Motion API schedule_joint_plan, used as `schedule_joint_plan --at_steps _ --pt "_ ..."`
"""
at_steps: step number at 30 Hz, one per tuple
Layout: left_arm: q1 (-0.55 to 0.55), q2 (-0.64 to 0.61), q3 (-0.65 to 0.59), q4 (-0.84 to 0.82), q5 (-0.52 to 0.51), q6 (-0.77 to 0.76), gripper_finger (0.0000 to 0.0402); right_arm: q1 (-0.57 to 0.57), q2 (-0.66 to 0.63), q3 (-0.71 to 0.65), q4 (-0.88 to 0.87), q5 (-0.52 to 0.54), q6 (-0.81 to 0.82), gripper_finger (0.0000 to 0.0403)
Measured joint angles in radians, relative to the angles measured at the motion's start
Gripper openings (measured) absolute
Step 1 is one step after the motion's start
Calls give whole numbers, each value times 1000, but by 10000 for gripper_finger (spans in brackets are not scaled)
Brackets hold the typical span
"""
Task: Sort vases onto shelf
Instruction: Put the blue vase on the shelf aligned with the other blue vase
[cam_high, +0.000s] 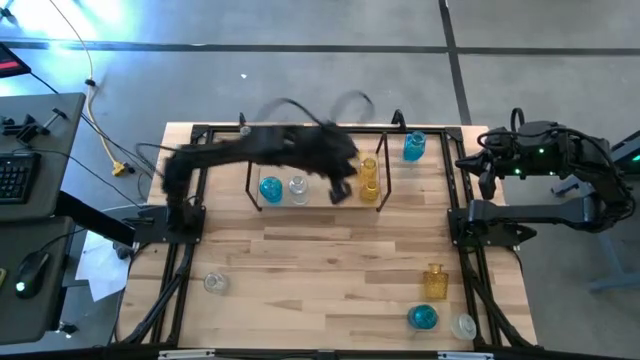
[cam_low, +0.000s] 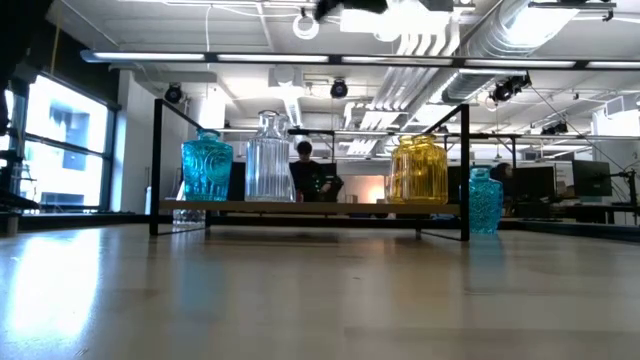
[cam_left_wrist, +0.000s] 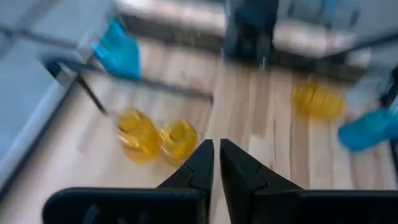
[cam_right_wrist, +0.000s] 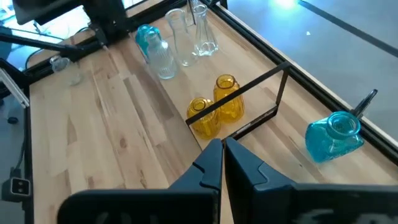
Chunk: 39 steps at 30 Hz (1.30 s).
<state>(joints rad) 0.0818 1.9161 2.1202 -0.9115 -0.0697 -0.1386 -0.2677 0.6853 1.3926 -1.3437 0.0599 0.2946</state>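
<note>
The shelf (cam_high: 320, 206) stands at the table's far middle. On its floor stand a blue vase (cam_high: 270, 188), three clear vases (cam_high: 297, 187) and two amber vases (cam_high: 369, 180). Another blue vase (cam_high: 414, 147) stands on the table just right of the shelf. My left gripper (cam_left_wrist: 216, 144) hovers blurred above the shelf's right part, beside the amber vases (cam_left_wrist: 155, 135); its fingers are shut with nothing between them. My right gripper (cam_right_wrist: 223, 143) waits shut at the table's right edge, high above the table.
Loose vases stand on the near part of the table: a clear one (cam_high: 214, 283) near left, an amber one (cam_high: 434, 281), a blue one (cam_high: 422, 317) and a clear one (cam_high: 463, 325) near right. A black frame (cam_high: 180, 270) edges the table. Bare wood lies in the middle.
</note>
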Motion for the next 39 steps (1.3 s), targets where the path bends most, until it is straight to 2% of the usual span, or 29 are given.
schedule_joint_plan --at_steps 4,7,13,16,18,25,28,31,34,36,39 --pt "0 -176 1 -34 -89 -38 38 0 0 0 0 32 36 0" --pt "-11 -291 1 -100 -196 -42 56 0 1 0 1 60 70 0" --pt "-46 -461 1 -229 -369 -44 96 0 2 0 2 61 97 0" --pt "-52 -506 1 -296 -435 -67 113 0 10 0 1 66 90 0" --pt "-53 -530 1 -346 -448 -85 120 0 26 0 1 105 60 0" --pt "-49 -548 0 -386 -455 -120 124 -1 158 0 -3 135 -174 0" --pt "-37 -548 0 -385 -510 -122 123 -14 229 0 27 176 -251 0" --pt "-26 -547 0 -385 -580 -135 123 -78 298 0 69 238 -325 0" --pt "-15 -549 0 -385 -629 -156 122 -208 343 -1 108 238 -403 0" --pt "-11 -558 0 -392 -643 -164 122 -316 367 -1 138 173 -436 0" --pt "-2 -575 0 -411 -653 -165 122 -489 402 -1 217 -30 -453 0"
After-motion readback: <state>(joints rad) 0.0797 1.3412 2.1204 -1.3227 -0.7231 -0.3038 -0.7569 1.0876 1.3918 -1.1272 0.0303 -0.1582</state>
